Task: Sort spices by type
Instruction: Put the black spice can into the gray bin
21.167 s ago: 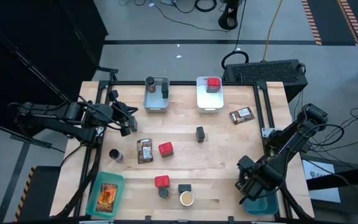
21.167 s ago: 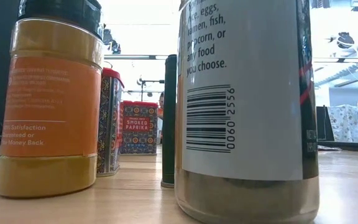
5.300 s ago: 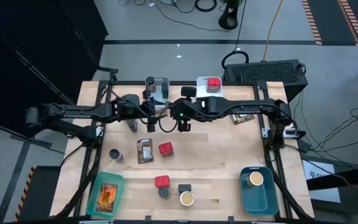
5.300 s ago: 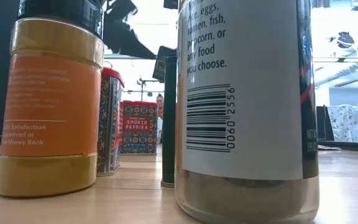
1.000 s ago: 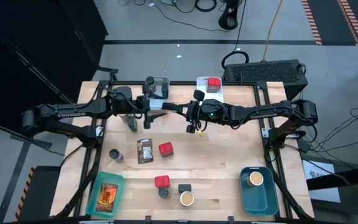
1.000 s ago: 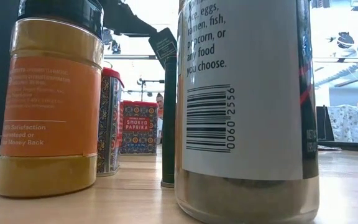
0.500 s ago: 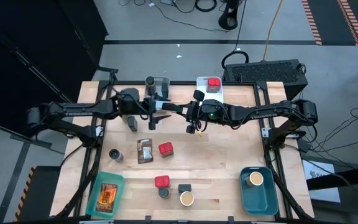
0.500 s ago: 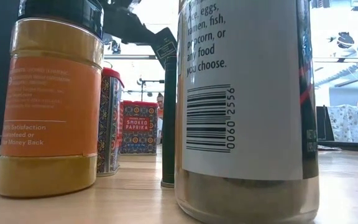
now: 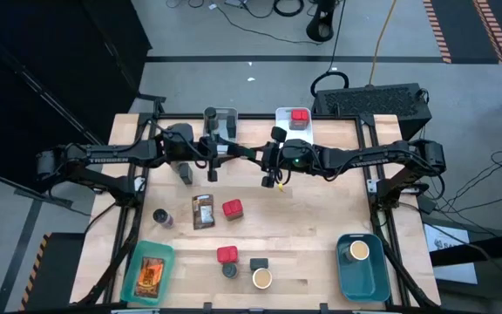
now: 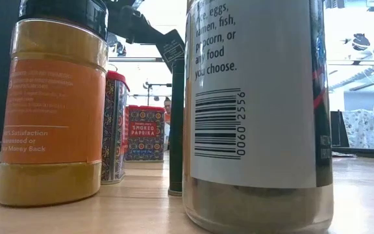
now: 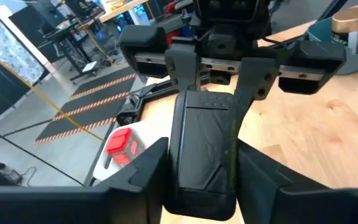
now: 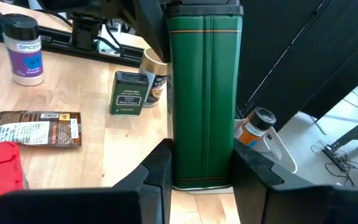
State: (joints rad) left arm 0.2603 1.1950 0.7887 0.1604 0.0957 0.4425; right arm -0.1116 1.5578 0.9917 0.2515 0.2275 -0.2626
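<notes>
A dark green boxy spice tin [image 12: 204, 93] hangs in the air over the far middle of the table, between my two grippers. My right gripper [image 9: 253, 153] reaches in from the right and is shut on one end of it. My left gripper [image 9: 227, 151] reaches in from the left and is closing on the other end [image 11: 202, 155]. In the low view the tin [image 10: 173, 45] shows high above the table behind the near jars. My left gripper is closing on the tin's two opposite sides [image 11: 174, 177] with its two fingers, at the tin's left end. The fingers come in level from the table's left and lie along the tin. The tin lies level, clear of the table. My right gripper pinches the tin's two sides [image 12: 176, 167] at its right end between its two fingers. The fingers come in level from the table's right, along the tin, which stretches away from them toward my left gripper.
At the far edge stand a grey bin [image 9: 219, 131] with jars and a white bin [image 9: 293, 133] with a red tin [image 9: 299, 115]. Loose on the table: a packet [image 9: 202, 211], red tins [image 9: 232, 208], jars. Teal bin [image 9: 149, 272] near left, blue bin [image 9: 360, 266] near right.
My left gripper has edged toward the table's right, up to the tin, and its spread fingers are closing on the tin's left end. My right gripper has moved to the tin and lifted it off the table; it now hangs level in the air.
</notes>
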